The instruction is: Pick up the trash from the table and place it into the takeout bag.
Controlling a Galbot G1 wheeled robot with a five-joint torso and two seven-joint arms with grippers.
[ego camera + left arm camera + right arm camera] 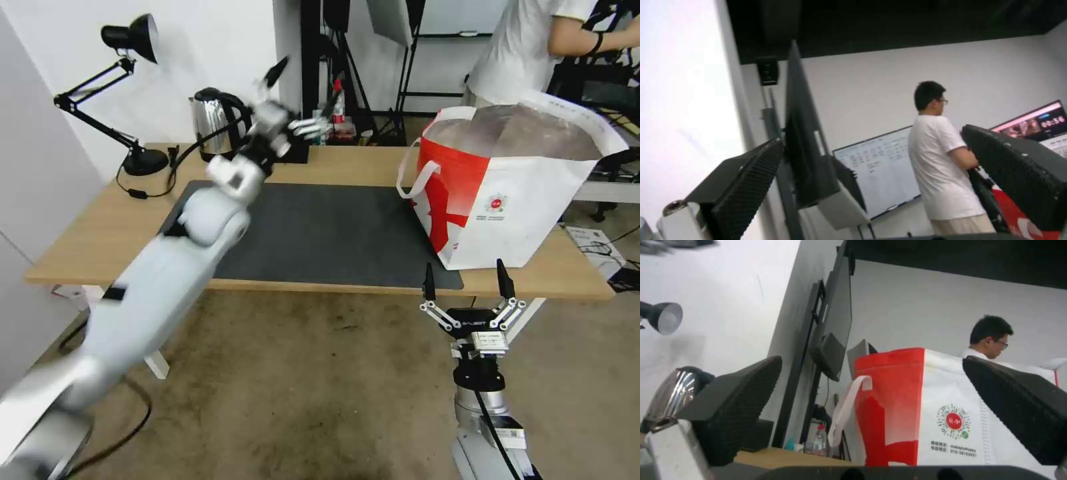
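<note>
The takeout bag (513, 193), white with a red panel and foil lining, stands open on the right end of the table (100, 227). The trash is out of view. The dark grey mat (320, 233) lies bare. My left gripper (308, 83) is raised above the back of the table, beside the kettle, open with nothing between its fingers (746, 180). My right gripper (465, 267) is held upright above table height at the table's front edge, in front of the bag (925, 406), open and holding nothing.
A steel kettle (213, 120) and a black desk lamp (130, 40) stand at the table's back left, with a cable trailing on the wood. Stands and equipment crowd the room behind the table.
</note>
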